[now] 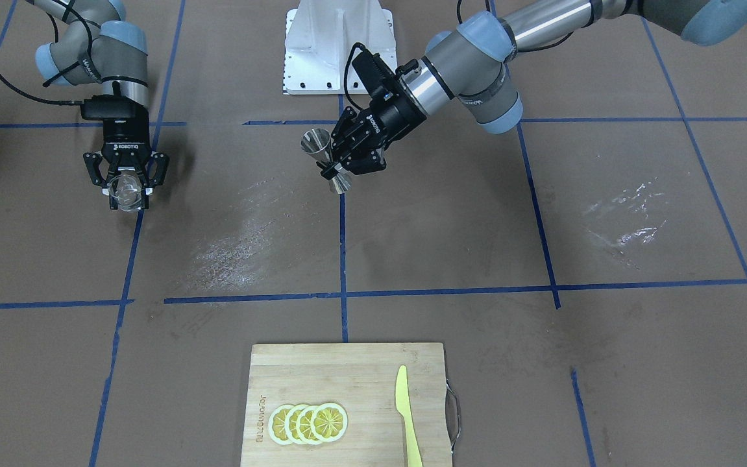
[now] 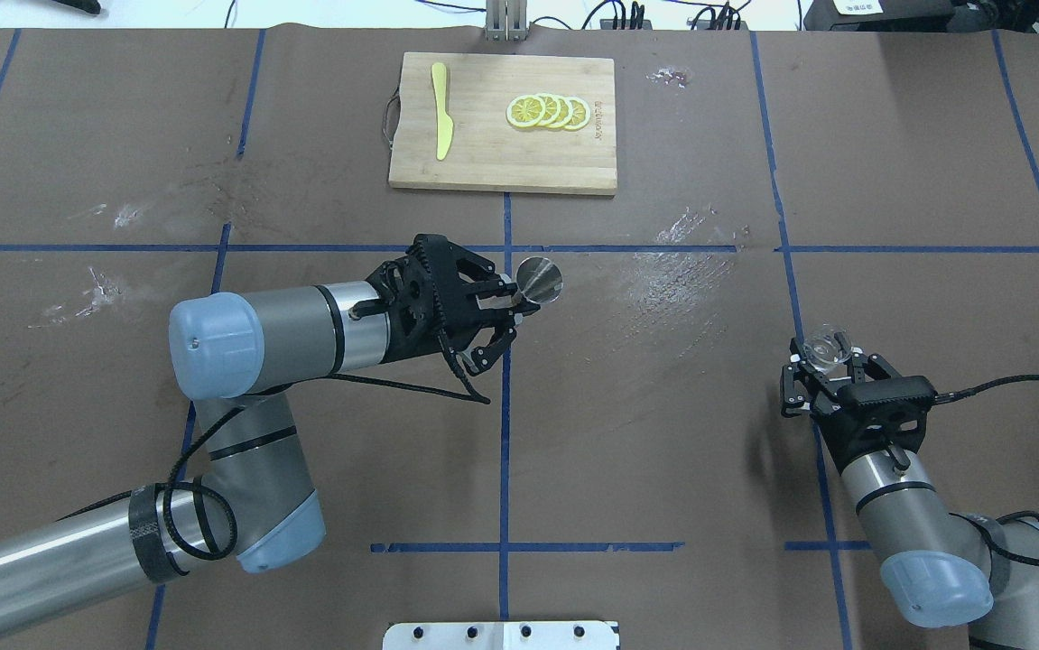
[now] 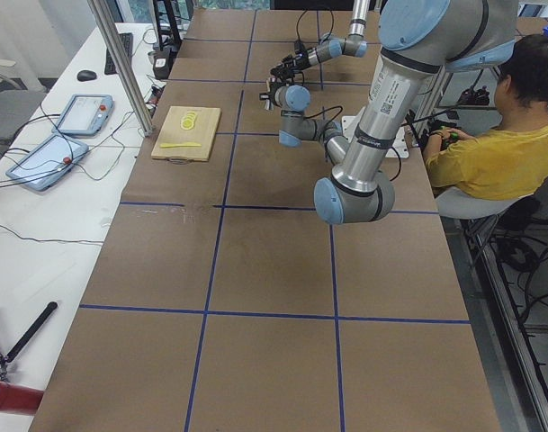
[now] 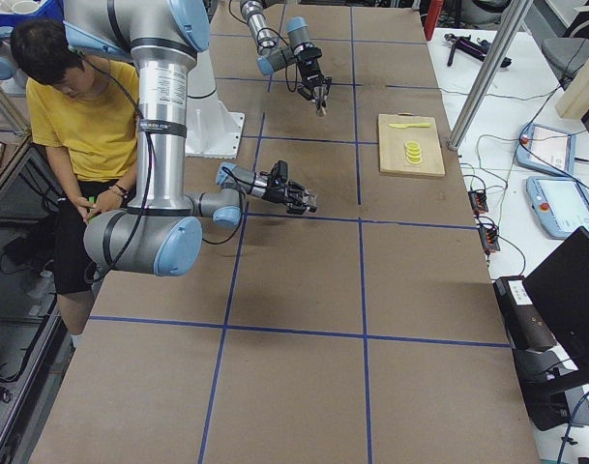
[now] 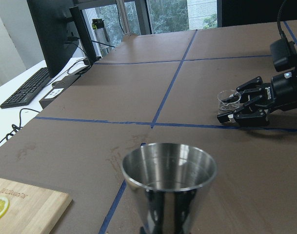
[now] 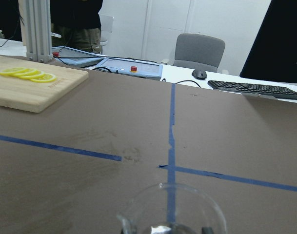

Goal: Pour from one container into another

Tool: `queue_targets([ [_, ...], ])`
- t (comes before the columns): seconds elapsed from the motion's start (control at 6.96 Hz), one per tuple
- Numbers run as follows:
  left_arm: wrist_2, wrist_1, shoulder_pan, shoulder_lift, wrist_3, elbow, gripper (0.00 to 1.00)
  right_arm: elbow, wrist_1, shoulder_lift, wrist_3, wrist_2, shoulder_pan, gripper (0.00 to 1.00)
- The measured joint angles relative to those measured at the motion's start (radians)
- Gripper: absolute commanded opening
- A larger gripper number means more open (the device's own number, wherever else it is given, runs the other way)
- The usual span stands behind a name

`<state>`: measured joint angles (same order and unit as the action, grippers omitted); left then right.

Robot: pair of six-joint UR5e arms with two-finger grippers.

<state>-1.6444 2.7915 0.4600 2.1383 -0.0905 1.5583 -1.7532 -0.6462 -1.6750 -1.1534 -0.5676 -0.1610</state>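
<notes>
The metal jigger (image 1: 325, 157) hangs above the table's middle, held at its narrow waist by my left gripper (image 1: 337, 170), which is shut on it. From overhead its open mouth faces up (image 2: 539, 278) just beyond the left gripper (image 2: 524, 305). The left wrist view shows the jigger's cup (image 5: 168, 185) close up. The small clear glass (image 1: 128, 189) sits between the fingers of my right gripper (image 1: 127, 193), shut on it and low over the table. It shows overhead as the glass (image 2: 826, 350) in the right gripper (image 2: 822, 363), and its rim (image 6: 171, 207) fills the right wrist view's bottom.
A wooden cutting board (image 1: 295, 370) lies at the far middle edge with lemon slices (image 1: 308, 423) and a yellow-green knife (image 1: 407, 415). The white robot base (image 1: 339, 48) stands between the arms. A seated person in a yellow shirt (image 3: 494, 148) is behind the robot. Blue tape lines cross the brown table.
</notes>
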Motion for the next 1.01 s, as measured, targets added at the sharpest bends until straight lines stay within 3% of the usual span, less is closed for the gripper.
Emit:
queue_targets([
  [0.43, 0.0, 0.025, -0.001, -0.013, -0.002, 0.0, 0.0, -0.037, 0.188, 0.017, 0.222, -0.082, -0.049, 0.0],
  [0.72, 0.0, 0.026, -0.002, -0.013, -0.004, -0.001, 0.0, -0.043, 0.205, 0.063, 0.371, -0.168, -0.111, 0.0],
  [1.01, 0.0, 0.023, -0.003, -0.012, -0.003, -0.005, 0.0, -0.062, 0.178, 0.149, 0.5, -0.198, -0.135, 0.0],
])
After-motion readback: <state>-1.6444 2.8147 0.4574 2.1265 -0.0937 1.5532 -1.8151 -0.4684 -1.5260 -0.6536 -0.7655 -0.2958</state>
